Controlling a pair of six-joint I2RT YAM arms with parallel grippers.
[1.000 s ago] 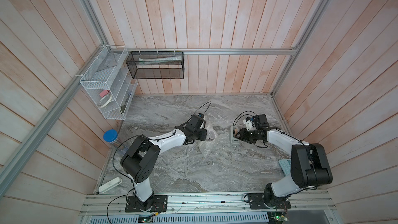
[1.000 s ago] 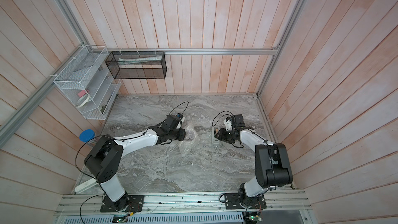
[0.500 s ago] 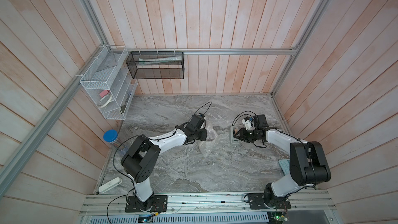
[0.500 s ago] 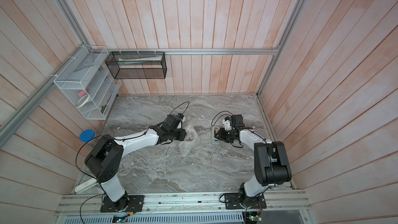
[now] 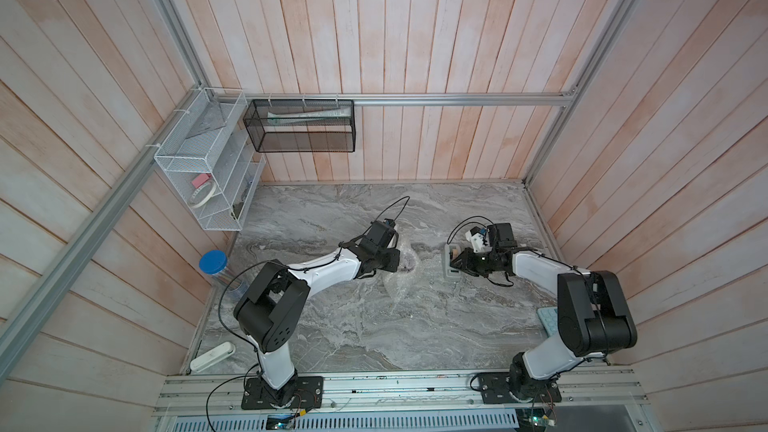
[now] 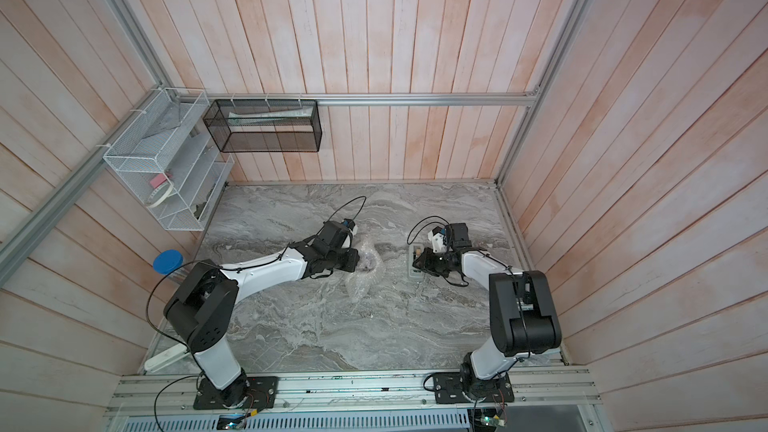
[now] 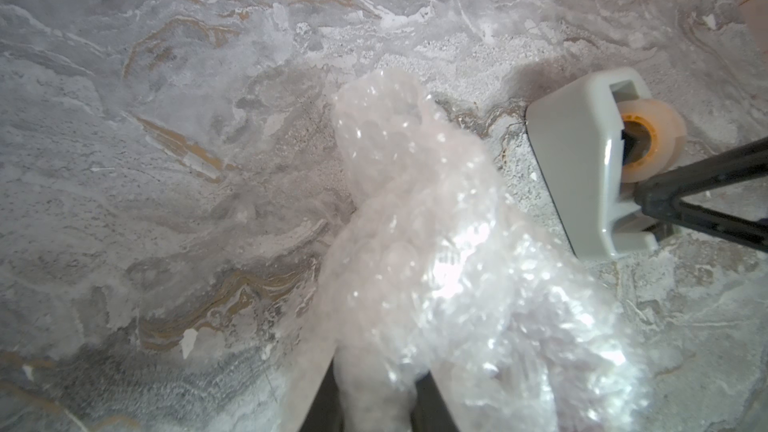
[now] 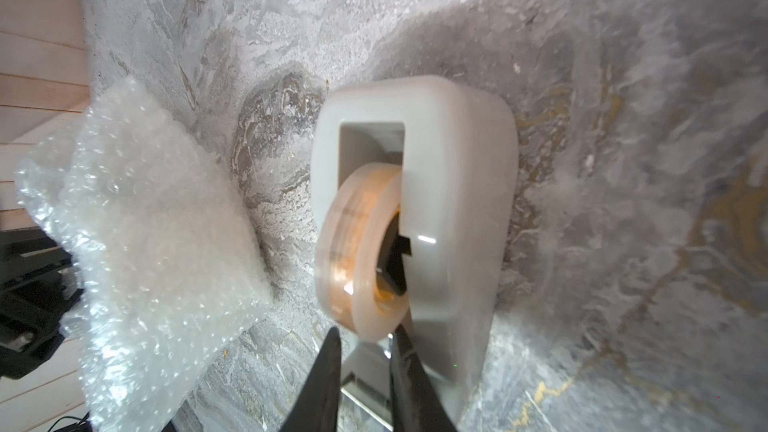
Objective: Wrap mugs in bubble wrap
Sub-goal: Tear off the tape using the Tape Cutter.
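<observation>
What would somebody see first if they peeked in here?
First, the shiny, crinkly bubble wrap, bunched up in the middle of the grey marble table and pinched by the left gripper. Next, the grey tape dispenser with its roll, right beside the wrap, where the right gripper sits at one end of it.

No mug can be made out: whatever lies inside the bubble wrap, bunched just beside the tape dispenser, is hidden by whitish, glaring folds. The left gripper, on the wrap's side away from the dispenser, is largely covered by that wrap and cut off by the left wrist picture's edge. The right gripper, at the dispenser's cutter end, is cut off behind its fingers; whether anything is pinched there cannot be told. In both top views the jaws are too small to be read.
</observation>
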